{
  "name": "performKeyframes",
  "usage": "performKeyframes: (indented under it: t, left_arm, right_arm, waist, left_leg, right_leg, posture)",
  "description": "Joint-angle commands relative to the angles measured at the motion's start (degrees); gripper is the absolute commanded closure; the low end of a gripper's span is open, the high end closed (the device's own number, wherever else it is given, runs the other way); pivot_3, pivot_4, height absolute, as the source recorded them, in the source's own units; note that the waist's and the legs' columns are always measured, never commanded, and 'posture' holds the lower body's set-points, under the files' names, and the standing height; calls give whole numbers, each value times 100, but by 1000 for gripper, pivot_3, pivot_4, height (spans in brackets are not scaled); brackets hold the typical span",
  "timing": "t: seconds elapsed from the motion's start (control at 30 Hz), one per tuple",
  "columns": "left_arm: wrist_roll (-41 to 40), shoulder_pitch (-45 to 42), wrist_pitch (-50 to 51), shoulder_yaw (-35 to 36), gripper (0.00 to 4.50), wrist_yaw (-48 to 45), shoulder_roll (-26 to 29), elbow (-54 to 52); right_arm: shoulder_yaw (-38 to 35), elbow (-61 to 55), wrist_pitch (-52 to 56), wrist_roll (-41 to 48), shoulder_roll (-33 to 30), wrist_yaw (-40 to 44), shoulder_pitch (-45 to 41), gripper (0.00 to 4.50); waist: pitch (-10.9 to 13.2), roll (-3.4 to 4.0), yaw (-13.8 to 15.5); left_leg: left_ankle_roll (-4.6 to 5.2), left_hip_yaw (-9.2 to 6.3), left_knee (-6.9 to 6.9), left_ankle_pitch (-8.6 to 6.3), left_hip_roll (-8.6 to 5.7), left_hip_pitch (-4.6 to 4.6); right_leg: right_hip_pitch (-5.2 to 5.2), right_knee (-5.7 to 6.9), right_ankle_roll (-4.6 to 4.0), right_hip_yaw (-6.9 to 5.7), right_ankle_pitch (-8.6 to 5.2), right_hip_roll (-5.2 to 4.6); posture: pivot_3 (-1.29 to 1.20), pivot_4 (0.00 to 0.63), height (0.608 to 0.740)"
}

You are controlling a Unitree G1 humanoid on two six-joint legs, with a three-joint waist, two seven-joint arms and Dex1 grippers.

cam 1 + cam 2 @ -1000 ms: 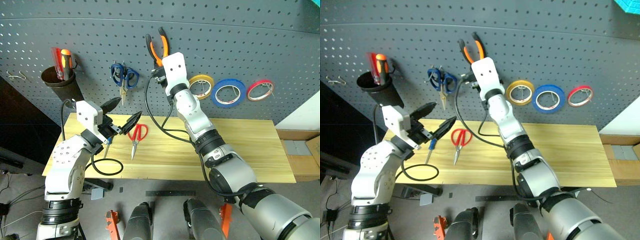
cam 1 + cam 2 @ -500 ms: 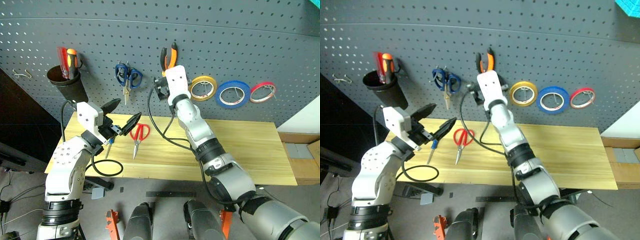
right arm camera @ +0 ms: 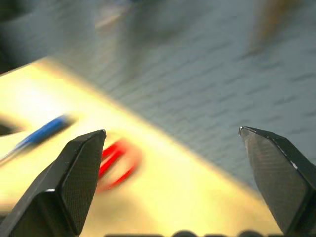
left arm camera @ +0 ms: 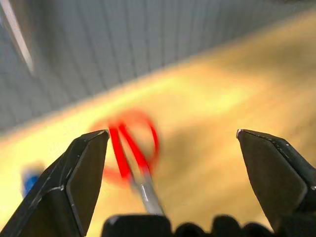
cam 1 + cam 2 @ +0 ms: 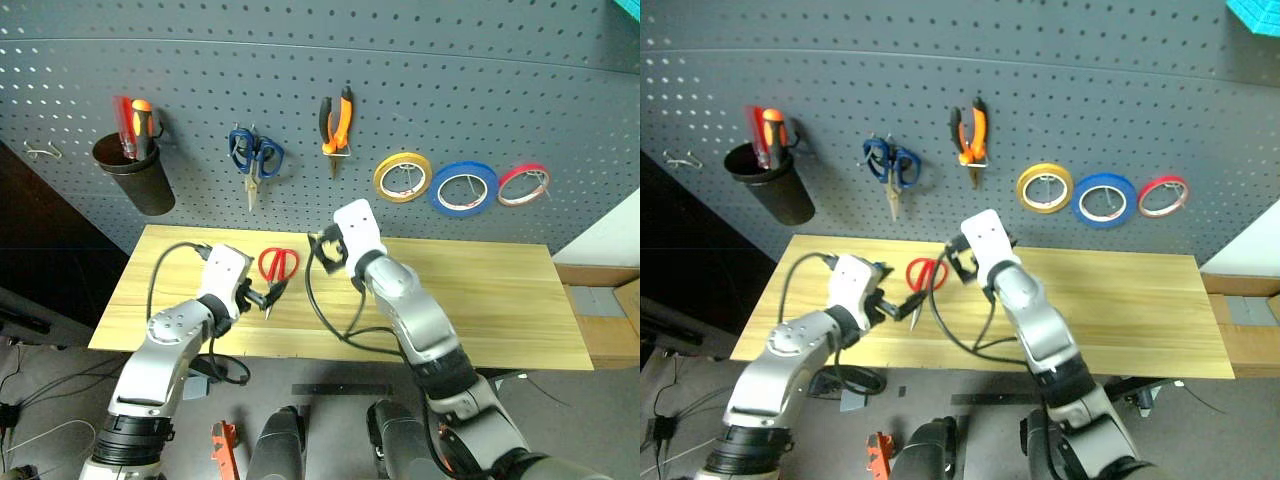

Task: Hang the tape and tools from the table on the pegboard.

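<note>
Left gripper [image 4: 168, 136] low over the near-left part of the wooden table [image 5: 480, 300], fingers spread wide, nothing held; the red-handled scissors [image 5: 276, 268] lie flat right at its fingertips (contact can't be told). Blue-handled screwdriver [image 3: 42, 131] lies on the table beside the scissors, seen blurred in the right wrist view. Right gripper [image 3: 173, 133] hovers just right of the scissors, jaws wide apart, empty. Farther back on the pegboard [image 5: 450, 70]: black cup [image 5: 135, 178] with red and orange screwdrivers, blue-handled scissors [image 5: 254, 157], orange-and-black pliers [image 5: 337, 122] hanging on a hook, then yellow tape [image 5: 402, 177], blue tape [image 5: 463, 187], red tape [image 5: 523, 184] in a row.
</note>
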Motion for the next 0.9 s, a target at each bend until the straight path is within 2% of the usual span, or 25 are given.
performKeyframes:
  t: [0.03, 0.3, 0.7, 0.87, 0.9]
  left_arm:
    - [106, -47, 785, -64, 0, 374, -164, -38]
    - [501, -697, 1122, -45, 0, 1133, -628, 1106]
    - [1016, -2179, 153, -156, 0, 1492, -1177, 3700]
    - [1058, -2473, -189, -116, 0, 1477, -1255, 4343]
    - [1062, -2497, -256, -102, 183, 1473, -1251, 4441]
  right_arm:
    - [165, -1033, 785, 408, -411, 650, 264, 13]
    - [261, -1571, 1390, 709, -833, 896, 528, 13]
    - [350, -1671, 1694, 880, -858, 886, 404, 13]
    - [306, -1642, 1748, 870, -887, 827, 299, 13]
    - [292, -1633, 1759, 868, -896, 818, 280, 0]
  waist:
    - [-1, -1, 2]
    - [-1, -2, -17]
    - [0, -3, -85]
    - [0, -2, -131]
    - [0, -2, -140]
  left_leg:
    - [0, -2, 1, 0, -1, 0]
    - [5, 0, 3, 5, 2, 16]
    - [5, 1, 0, 5, -6, 14]
    - [5, 2, -5, 5, -5, 14]
    - [5, 2, -5, 5, -4, 14]
  right_leg:
    - [1, 1, 0, -1, 0, 0]
    - [7, 11, 0, 2, 0, 7]
    - [11, 2, 1, 1, 0, -1]
    - [9, -1, 1, 1, 0, -1]
    - [9, -1, 1, 2, 0, 0]
  posture:
    - [-55, 192, 740]
    - [-79, 213, 740]
    - [-105, 229, 740]
    - [-118, 231, 740]
    - [-126, 230, 740]
